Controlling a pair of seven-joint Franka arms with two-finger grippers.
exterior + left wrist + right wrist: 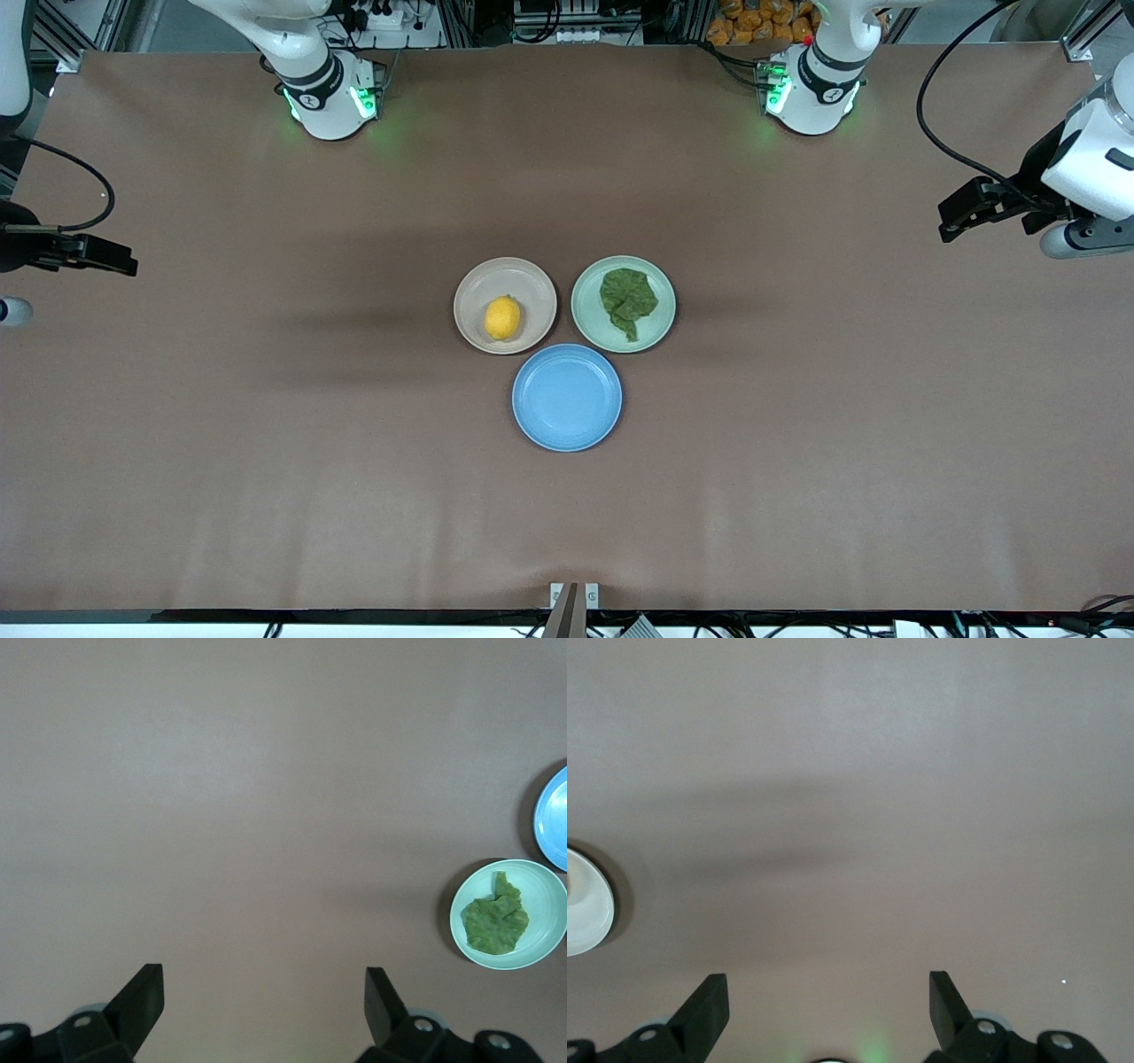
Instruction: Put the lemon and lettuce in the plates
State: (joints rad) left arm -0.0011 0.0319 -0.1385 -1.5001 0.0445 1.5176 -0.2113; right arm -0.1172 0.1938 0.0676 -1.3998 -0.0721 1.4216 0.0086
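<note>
The task looks done: the lemon [502, 318] lies in the beige-pink plate [478, 288] and the lettuce [627, 301] in the mint plate [589, 328] at mid-frame, while the left tool [264, 1003] and right tool [829, 1005] hang empty with jaws apart over bare desk [266, 461] at the frame's edges.

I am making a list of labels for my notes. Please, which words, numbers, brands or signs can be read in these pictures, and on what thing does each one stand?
There is no readable text in any view.
The beige-pink plate, mint green plate, blue plate, lemon and lettuce are all unmarked.
The small tag at the table's front edge has two marks, too small to read.
</note>
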